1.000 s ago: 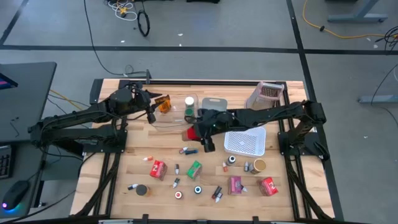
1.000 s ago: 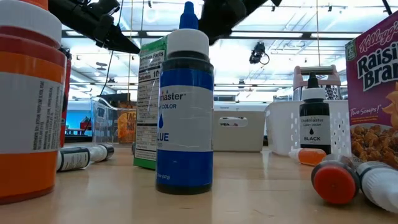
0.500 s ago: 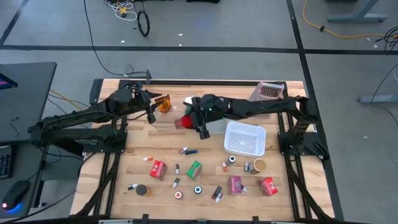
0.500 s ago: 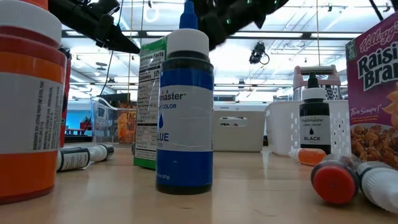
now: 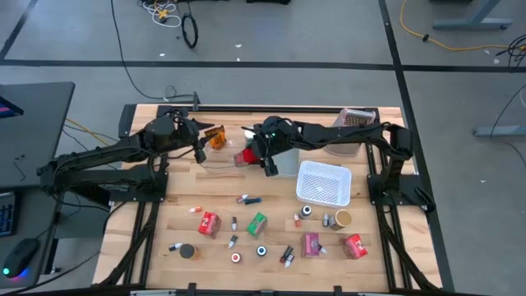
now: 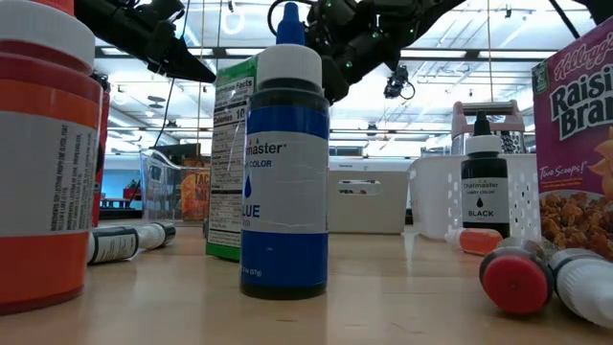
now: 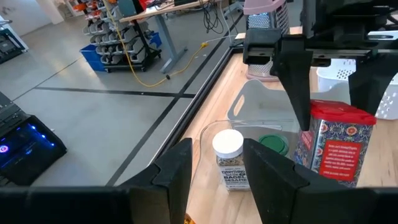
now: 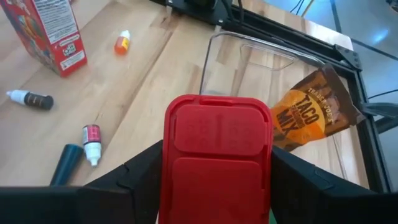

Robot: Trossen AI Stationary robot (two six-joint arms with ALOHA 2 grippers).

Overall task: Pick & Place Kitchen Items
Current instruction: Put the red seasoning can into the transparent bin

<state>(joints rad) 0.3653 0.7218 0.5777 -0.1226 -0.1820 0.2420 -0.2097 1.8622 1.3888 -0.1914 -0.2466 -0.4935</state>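
Your right claw (image 5: pixel 249 156) holds the red tin (image 5: pixel 244 158) over the clear bin (image 5: pixel 228 148); lower it and let go. Your left claw (image 5: pixel 202 138), half-open and empty, waits beside.

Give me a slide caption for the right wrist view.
Right pincer holding a red tin above the clear bin, where the orange taco packet sits.

two dark, near-black arms of slim jointed links, bulkier housings at the joints, mounted on black tube frames at either side. left gripper (image 7: pixel 214 180) with flat, matte-black angular fingers; right gripper (image 8: pixel 214 186) likewise black and blocky. small green lights on the right wrist housing.
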